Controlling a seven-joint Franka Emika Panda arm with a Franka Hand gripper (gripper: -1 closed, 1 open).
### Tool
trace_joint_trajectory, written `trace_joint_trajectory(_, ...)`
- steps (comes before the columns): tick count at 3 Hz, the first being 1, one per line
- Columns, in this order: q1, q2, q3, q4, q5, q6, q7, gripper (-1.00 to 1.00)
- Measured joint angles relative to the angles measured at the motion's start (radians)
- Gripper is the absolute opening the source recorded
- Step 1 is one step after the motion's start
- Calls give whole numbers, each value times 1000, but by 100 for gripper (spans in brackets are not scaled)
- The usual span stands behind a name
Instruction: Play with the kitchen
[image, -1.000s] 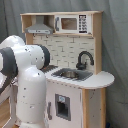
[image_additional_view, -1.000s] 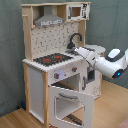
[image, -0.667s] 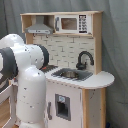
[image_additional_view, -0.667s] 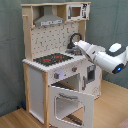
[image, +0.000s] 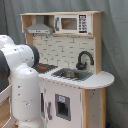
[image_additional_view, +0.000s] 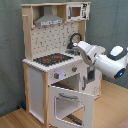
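Since a second ago the white arm (image_additional_view: 102, 59) has swung up and leftward in the second exterior view, its forward end now over the counter beside the black faucet (image_additional_view: 76, 39); I cannot tell how the gripper's fingers stand. No brand, label or writing can be read. The kitchen (image: 70, 55) (image_additional_view: 52, 55), white with light-wood sides, stands against a grey backdrop, showing a grey hood (image_additional_view: 48, 20), a black-red stovetop (image_additional_view: 51, 59), a sink (image: 71, 74) and its windowed oven door (image_additional_view: 69, 102) hanging open.
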Motion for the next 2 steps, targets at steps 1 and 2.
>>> trace_joint_trajectory(1, 15, -68, 0, 52, 20, 14, 87, 100)
trace_joint_trajectory(2, 29, -125, 1, 91, 40, 15, 174, 100)
